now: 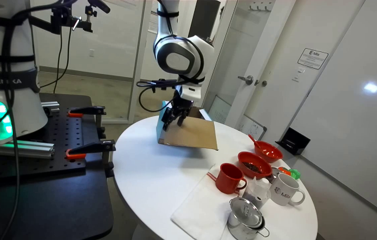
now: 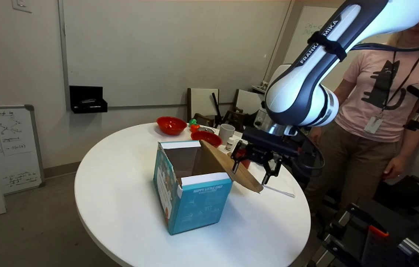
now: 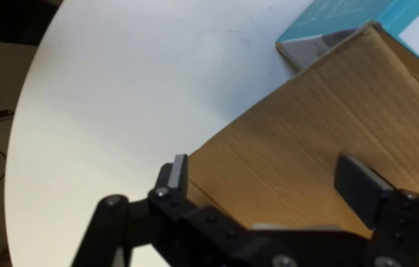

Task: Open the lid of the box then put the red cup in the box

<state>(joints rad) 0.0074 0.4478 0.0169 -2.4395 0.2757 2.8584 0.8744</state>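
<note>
The teal-blue box [image 1: 160, 126] stands on the white table, also in an exterior view [image 2: 200, 205] and the wrist view [image 3: 346, 16]. Its top is open. The lid [image 1: 195, 133] leans outward and slopes down, brown inside up; it shows in an exterior view [image 2: 228, 163] and the wrist view [image 3: 291, 126]. My gripper [image 1: 173, 125] is open and empty over the lid, also in an exterior view [image 2: 250, 177] and the wrist view [image 3: 263, 161]. I cannot tell whether a finger touches the lid. The red cup [image 1: 229, 180] stands upright on a cloth, partly hidden behind my gripper in an exterior view [image 2: 246, 163].
Near the red cup are a red bowl [image 1: 254, 165], another red bowl with a spoon [image 1: 268, 152], a white mug [image 1: 283, 190], a small bottle [image 1: 258, 191] and a lidded metal pot [image 1: 245, 215]. A white cloth [image 1: 201, 206] lies there. A person [image 2: 383, 92] stands beside the table.
</note>
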